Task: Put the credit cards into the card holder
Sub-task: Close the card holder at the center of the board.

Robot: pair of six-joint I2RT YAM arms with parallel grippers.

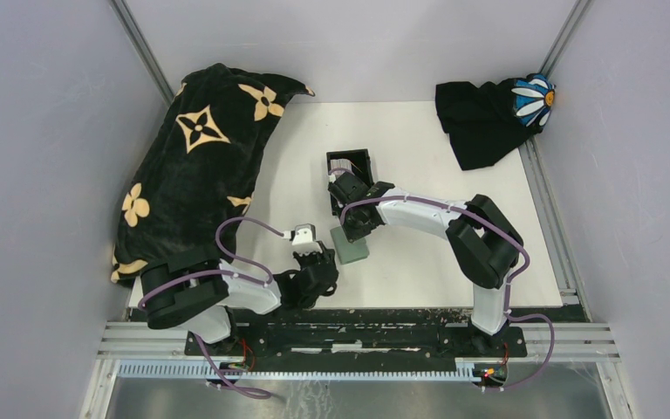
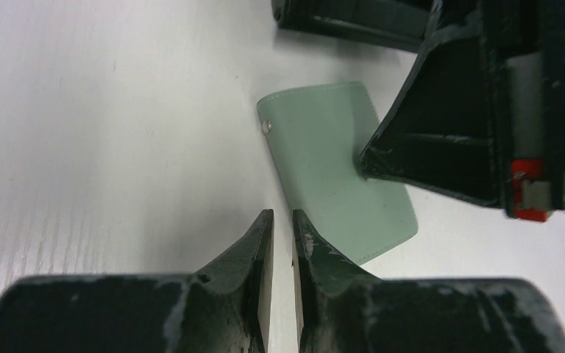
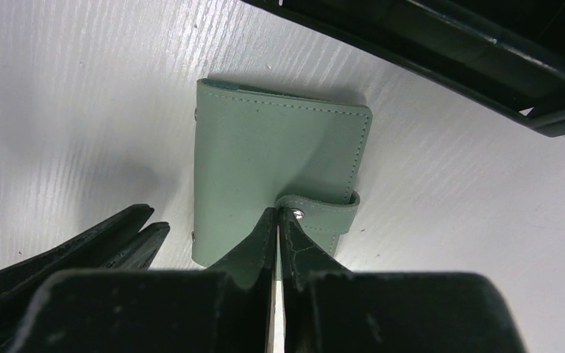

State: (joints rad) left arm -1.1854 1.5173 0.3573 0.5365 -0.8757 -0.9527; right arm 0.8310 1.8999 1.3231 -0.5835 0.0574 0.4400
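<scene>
Lying beneath right end effector [image 3: 278, 215]: card holder [image 3: 265, 154]

A white table top [image 1: 454, 157] with a faint wood grain is seen under and around the left gripper's fingers [image 2: 261, 250] and the right gripper's fingers [image 3: 254, 243], and soft grey shadows are cast on it just beside both pairs. Plain grey walls [image 1: 35, 131] are set to the left, to the right and beyond the fingers, joined at the far corners by metal posts [image 1: 144, 52]. A black blanket with tan flowers [image 1: 192, 166] is heaped left of the left fingers. A black cloth with a white daisy [image 1: 480, 122] is bunched in the far right corner, well apart from the right fingers. Behind the fingers, the near edge is lined with aluminium rails [image 1: 358, 336].
</scene>
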